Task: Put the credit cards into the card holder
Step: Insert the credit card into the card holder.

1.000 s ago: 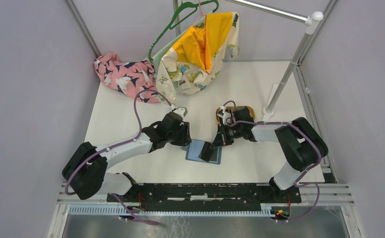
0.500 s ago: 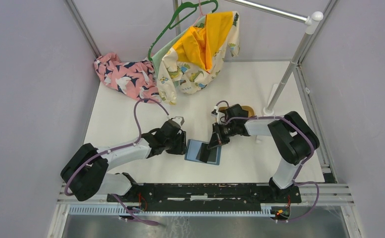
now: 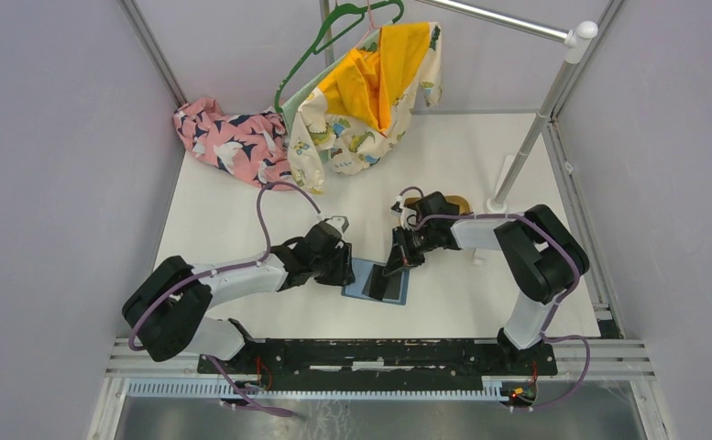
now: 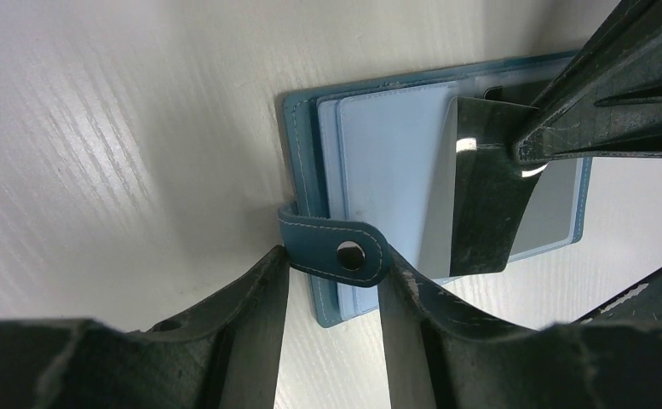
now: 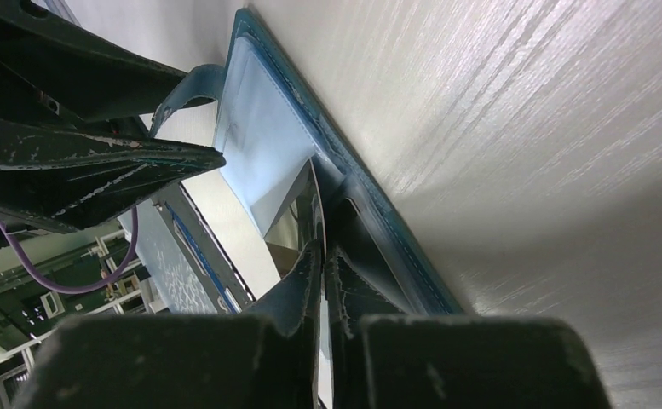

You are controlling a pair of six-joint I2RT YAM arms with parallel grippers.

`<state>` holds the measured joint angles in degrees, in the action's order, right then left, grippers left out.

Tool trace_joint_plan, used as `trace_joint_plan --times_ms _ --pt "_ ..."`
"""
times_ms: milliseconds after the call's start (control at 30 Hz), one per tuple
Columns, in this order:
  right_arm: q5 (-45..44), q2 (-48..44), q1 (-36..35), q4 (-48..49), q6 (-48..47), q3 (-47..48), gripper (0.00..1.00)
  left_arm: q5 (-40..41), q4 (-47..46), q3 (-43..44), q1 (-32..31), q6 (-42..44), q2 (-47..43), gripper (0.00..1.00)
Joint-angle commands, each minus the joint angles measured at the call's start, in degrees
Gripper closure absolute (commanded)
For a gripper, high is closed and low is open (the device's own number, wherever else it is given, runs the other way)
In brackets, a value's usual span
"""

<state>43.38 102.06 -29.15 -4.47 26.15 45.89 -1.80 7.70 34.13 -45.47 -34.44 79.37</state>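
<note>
Right pincer (image 5: pixel 320 245) clamping dark card (image 4: pixel 480 213), left pincer (image 4: pixel 331 277) half-open (astride tab (image 4: pixel 314 239) of card holder (image 3: pixel 359 278))

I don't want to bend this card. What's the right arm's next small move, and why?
Probably lower the right gripper slightly to flatten the dark card and nudge its edge forward. The card is pinched at a tilt, its free edge over the open card holder, seemingly not yet in a pocket. The left gripper straddles the snap tab.
</note>
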Motion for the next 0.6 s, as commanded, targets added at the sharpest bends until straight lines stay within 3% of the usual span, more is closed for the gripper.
trace_joint_plan --times_ms 0,367,567 --pt "-7.63 2.45 -0.15 -3.73 -0.07 1.98 0.93 -0.38 -1.43 1.69 -0.49 -1.18 1.3 0.5" --pt "-2.68 6.4 -0.73 -4.06 -1.68 7.25 0.85 0.68 -1.21 2.14 -0.51 -0.21 0.93 0.5" --pt "-2.68 7.63 -1.05 -5.71 -4.67 9.09 0.8 4.29 3.09 3.7 -1.55 1.62 -6.06 0.41"
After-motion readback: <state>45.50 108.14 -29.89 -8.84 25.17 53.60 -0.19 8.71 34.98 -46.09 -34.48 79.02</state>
